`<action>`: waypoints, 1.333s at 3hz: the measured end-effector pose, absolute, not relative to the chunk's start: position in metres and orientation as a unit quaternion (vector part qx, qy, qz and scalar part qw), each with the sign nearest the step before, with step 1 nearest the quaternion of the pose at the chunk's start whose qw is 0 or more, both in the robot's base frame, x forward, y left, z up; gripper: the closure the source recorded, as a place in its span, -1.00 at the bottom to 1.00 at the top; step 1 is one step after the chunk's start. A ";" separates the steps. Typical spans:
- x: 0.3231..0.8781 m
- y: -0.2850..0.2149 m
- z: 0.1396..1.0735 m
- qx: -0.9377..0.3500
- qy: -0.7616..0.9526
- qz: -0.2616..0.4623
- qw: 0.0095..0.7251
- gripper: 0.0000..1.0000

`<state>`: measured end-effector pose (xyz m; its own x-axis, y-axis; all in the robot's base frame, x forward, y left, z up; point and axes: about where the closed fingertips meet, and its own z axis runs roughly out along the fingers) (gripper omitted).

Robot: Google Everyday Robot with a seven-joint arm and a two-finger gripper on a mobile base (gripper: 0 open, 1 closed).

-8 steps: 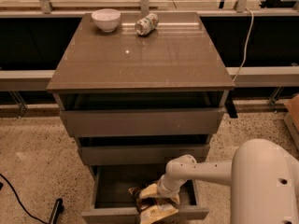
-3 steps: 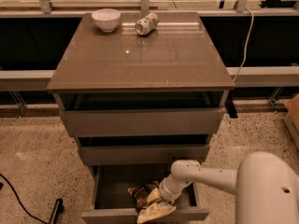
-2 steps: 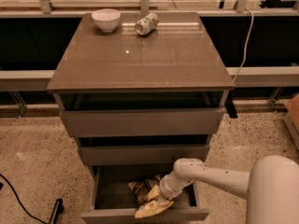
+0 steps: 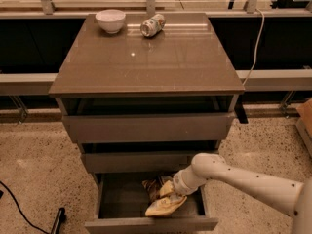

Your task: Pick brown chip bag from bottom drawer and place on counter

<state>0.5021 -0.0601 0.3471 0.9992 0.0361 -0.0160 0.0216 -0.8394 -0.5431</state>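
Observation:
The bottom drawer [image 4: 151,224] is pulled open, with a dark grey inside. My gripper [image 4: 168,191] reaches into it from the right on a white arm. It is shut on the brown chip bag [image 4: 165,206]. The bag's pale cream part hangs toward the drawer front and its dark brown part [image 4: 152,186] lies behind the gripper. The bag sits a little above the drawer floor. The counter [image 4: 146,57] is the glossy grey-brown top of the cabinet, well above the gripper.
A white bowl [image 4: 110,20] and a printed can [image 4: 152,25] lying on its side sit at the back of the counter. The two wider drawers [image 4: 146,126] above are partly open and overhang the bottom drawer. A black cable [image 4: 19,208] lies on the floor at left.
The gripper has closed in on the chip bag and risen slightly. The bag has tilted and come up a little from the drawer floor with it.

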 end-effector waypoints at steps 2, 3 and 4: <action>0.510 -0.093 0.461 -0.958 -0.094 -0.025 0.270 1.00; 0.511 -0.114 0.518 -0.954 -0.132 -0.037 0.265 1.00; 0.504 -0.135 0.574 -0.956 -0.153 -0.066 0.243 1.00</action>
<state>0.5037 -0.1354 0.5737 0.9447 0.2593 0.2008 0.3238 -0.8349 -0.4450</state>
